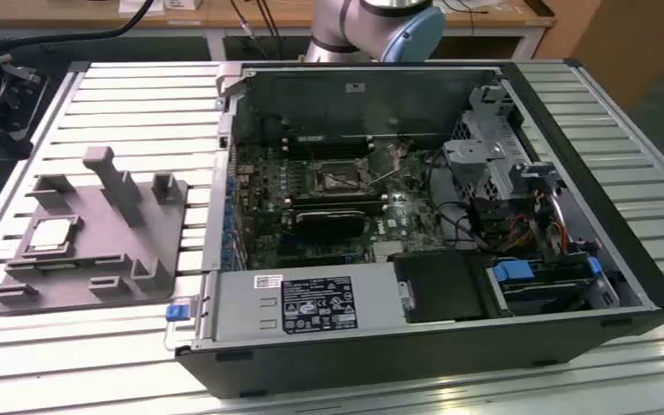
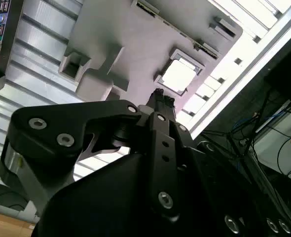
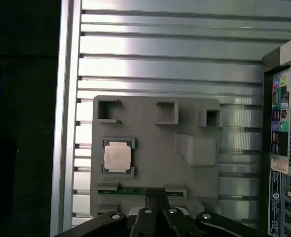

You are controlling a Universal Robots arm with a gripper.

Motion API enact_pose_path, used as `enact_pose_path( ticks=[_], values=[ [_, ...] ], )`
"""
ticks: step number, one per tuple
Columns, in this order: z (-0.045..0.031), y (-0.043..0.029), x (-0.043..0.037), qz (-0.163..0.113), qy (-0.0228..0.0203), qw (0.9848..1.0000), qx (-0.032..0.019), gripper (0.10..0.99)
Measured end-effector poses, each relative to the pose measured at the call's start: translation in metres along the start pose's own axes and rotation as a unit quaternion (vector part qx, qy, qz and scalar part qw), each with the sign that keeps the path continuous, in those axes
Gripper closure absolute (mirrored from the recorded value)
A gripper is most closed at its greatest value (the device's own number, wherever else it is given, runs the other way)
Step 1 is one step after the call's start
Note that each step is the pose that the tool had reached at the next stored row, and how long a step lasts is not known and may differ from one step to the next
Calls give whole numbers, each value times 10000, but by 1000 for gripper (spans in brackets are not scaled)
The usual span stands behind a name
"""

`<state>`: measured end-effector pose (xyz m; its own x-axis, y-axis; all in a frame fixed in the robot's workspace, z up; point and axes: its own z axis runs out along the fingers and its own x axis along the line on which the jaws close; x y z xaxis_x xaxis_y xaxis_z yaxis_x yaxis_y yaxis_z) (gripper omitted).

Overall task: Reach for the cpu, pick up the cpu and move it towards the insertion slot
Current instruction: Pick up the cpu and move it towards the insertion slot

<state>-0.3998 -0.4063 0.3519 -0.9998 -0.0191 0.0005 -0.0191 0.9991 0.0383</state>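
Exterior view: the cpu was seen lying flat in a recess of the grey holder, on the slatted table at the exterior view's left. The open computer case was set at the right, with the insertion slot on the board inside, well apart from the chip. The arm was seen at the far side.

Second wrist view: the gripper was held above the holder, jaws closed on nothing, near the cpu but not touching it.

First wrist view: the closed gripper was seen over the holder's edge, the cpu seated and untouched.

The reach step was judged in hand. A grasp would call for the jaws to be opened, centred over the chip and lowered.
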Motion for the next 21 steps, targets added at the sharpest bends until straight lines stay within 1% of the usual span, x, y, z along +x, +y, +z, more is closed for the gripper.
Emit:
enact_pose_path(
  ticks=[5,11,21],
  values=[
    [0,0,1,0,0,10000,0,980],
    [7,0,30,0,0,10000,0,980],
    [51,0,72,0,-1,10000,0,980]
  ],
)
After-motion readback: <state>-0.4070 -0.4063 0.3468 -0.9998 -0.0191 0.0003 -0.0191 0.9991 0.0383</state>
